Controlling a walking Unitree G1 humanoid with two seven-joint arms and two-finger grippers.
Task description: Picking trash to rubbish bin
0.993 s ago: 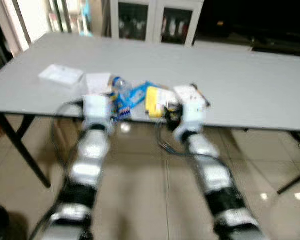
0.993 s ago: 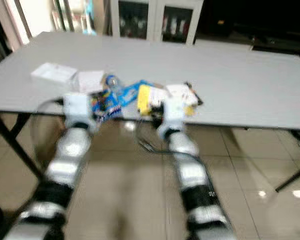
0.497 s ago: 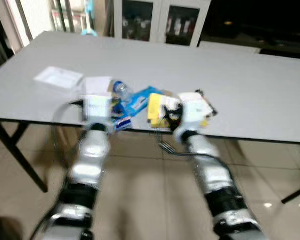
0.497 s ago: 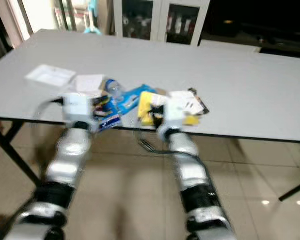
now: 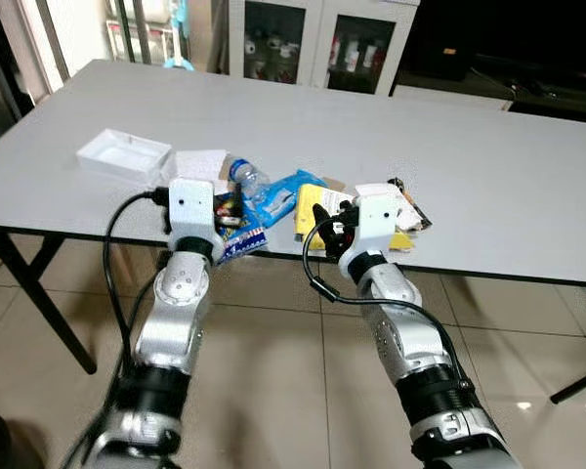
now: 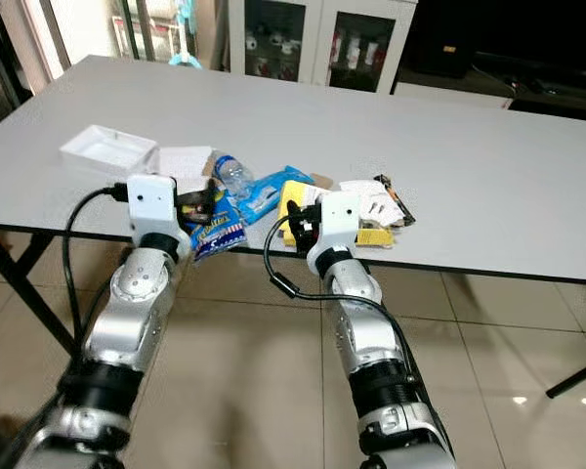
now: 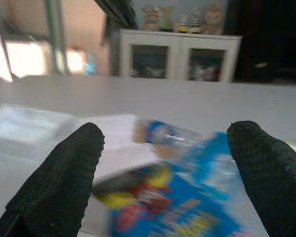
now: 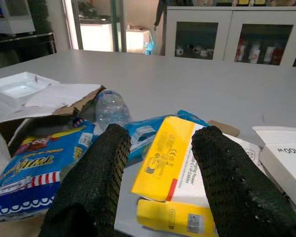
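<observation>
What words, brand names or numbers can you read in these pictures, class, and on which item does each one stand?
"TWI...": start of the brand on the blue snack bag; the rest is cut off.
"100W": on the white box.
"CE": mark on the yellow box, which also reads "Power" and "Cable"; its other print is too small to read.
Water bottle label: too blurred to read.
White tray: no text seen.

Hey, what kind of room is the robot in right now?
Probably an office or meeting room: a long grey table on a tiled floor, with a white glass-door cabinet behind it.
</observation>
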